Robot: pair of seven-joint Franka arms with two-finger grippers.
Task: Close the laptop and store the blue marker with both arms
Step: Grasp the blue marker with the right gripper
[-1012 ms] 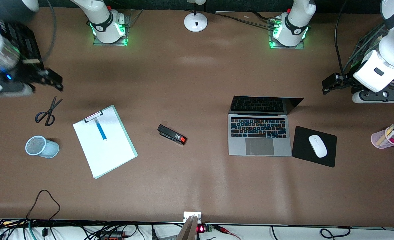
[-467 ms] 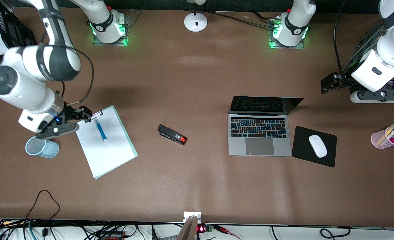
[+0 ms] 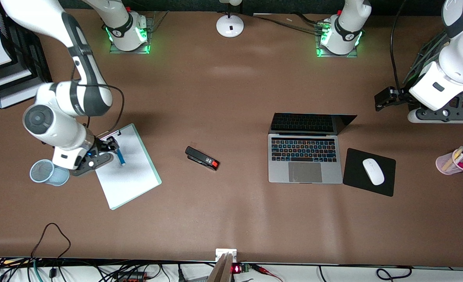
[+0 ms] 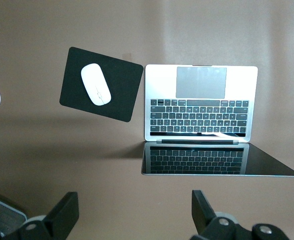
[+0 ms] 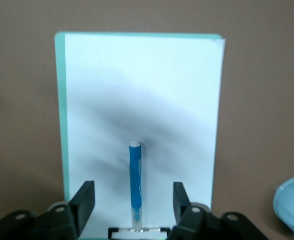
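Observation:
The laptop (image 3: 305, 156) stands open on the table toward the left arm's end, its screen tilted up; the left wrist view also shows the laptop (image 4: 201, 105). The blue marker (image 3: 120, 157) lies on the white paper of a clipboard (image 3: 127, 172) toward the right arm's end. My right gripper (image 3: 112, 149) is low over the clipboard's clip end. In the right wrist view the right gripper (image 5: 134, 200) is open, one finger on each side of the blue marker (image 5: 136, 180) with a gap on both sides. My left gripper (image 3: 384, 100) hangs open and empty over bare table beside the laptop's screen, as the left gripper (image 4: 135, 212) shows.
A pale blue mesh cup (image 3: 49, 172) stands upright beside the clipboard, close to the right arm. A black stapler (image 3: 202, 158) lies mid-table. Next to the laptop are a black mouse pad (image 3: 357, 182) with a white mouse (image 3: 373, 171), and a pink pen cup (image 3: 455, 160).
The right arm swung in from the table's end and came down over the clipboard, its fingers now astride the marker and closer together. The left arm shifted only slightly.

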